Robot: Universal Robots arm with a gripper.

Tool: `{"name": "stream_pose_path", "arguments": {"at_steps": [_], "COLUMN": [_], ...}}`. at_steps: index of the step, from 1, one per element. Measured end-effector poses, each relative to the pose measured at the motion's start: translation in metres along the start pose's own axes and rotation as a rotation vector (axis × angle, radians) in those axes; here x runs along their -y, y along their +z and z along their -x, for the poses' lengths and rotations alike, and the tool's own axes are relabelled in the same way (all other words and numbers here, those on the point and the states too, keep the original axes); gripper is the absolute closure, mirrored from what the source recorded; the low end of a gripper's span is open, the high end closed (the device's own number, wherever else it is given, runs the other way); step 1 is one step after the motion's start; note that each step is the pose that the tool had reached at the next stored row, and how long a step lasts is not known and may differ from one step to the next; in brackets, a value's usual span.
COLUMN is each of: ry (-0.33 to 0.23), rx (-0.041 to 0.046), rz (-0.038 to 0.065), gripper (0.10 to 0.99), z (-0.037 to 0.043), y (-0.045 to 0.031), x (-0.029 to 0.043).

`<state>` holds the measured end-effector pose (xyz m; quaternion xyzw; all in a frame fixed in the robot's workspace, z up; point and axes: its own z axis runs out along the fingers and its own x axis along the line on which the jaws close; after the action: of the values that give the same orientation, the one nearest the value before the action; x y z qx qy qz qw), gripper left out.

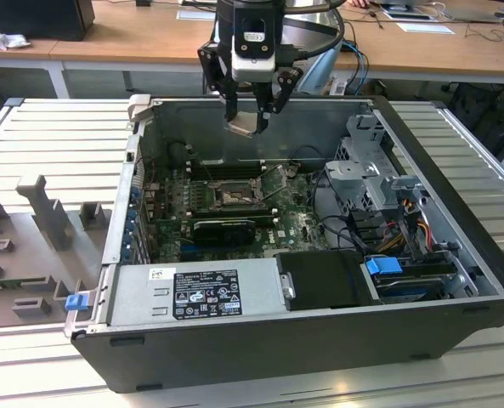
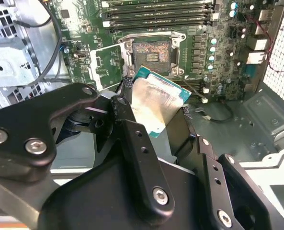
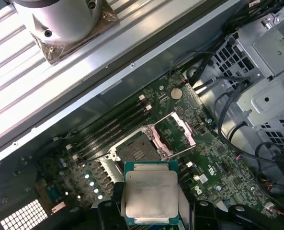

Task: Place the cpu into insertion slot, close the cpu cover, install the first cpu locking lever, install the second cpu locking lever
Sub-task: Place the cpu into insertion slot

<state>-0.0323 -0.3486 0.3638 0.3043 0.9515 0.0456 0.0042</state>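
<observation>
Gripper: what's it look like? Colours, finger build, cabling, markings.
The gripper is black, with jointed link-bar fingers pinned by silver screw heads. In the exterior view its body carries a pale grey front panel with a dark label, and black cables loop round it.

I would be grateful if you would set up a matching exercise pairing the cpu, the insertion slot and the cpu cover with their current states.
Things:
1. the cpu
2. the insertion slot
3. the cpu cover

States:
A. swung open, standing beside the insertion slot
B. gripped by the pincer above the motherboard
C. empty, with its pin field exposed

Pairs: 1-B; 2-C; 3-A
</observation>
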Motion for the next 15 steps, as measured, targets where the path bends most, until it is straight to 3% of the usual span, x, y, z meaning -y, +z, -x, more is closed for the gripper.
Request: {"name": "stream_pose_path", "arguments": {"at_steps": [4,11,15], "ry": [0.058,0.207,0.218], "rx": [0.0052,0.0185,0.0192], "rz": [0.001,0.004,0.004], "gripper": [0.557,0.557,0.557], "z": [0.0000,0.0000,0.0000], "y": [0.0001,0.0004,0.0015], "x": [0.0000,-0.0001,0.0000]}}
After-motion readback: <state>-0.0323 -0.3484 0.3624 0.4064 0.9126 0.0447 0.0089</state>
